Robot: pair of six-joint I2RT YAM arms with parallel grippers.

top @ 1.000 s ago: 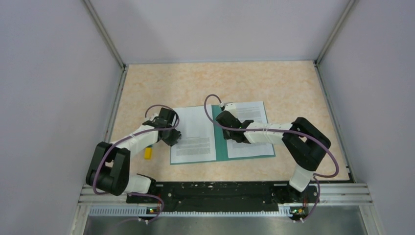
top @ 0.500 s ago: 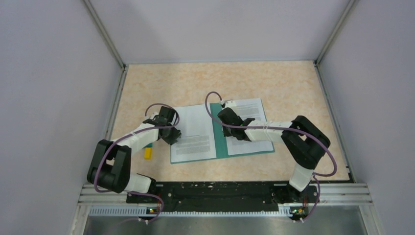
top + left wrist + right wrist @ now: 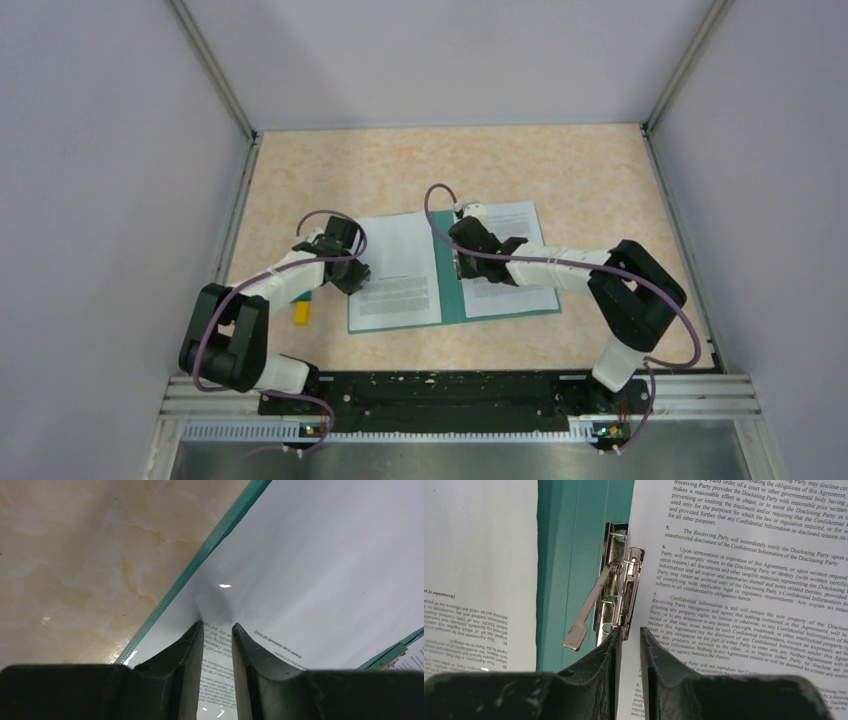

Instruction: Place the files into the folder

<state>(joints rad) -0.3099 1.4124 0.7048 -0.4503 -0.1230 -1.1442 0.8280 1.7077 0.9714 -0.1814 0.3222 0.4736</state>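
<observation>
The left gripper (image 3: 217,624) has its fingers drawn to a narrow slit. The tips press on the left-hand sheet of the files (image 3: 310,580), which puckers there; whether it grips the paper I cannot tell. Just beyond runs the folder (image 3: 200,555) edge, then the table (image 3: 75,555). The right gripper (image 3: 630,629), equally narrow, meets the foot of the metal fastener (image 3: 621,590) on the open folder's spine, its grip unclear. Printed sheets lie on either side.

Fixed camera, above and behind the arms, looks down over the whole table (image 3: 600,170). Close in, the left wrist camera peers past the left claw (image 3: 217,626) at the folder (image 3: 204,555) edge. The right wrist camera looks past the right claw (image 3: 629,630) at the fastener (image 3: 619,590). All three share the folder.
</observation>
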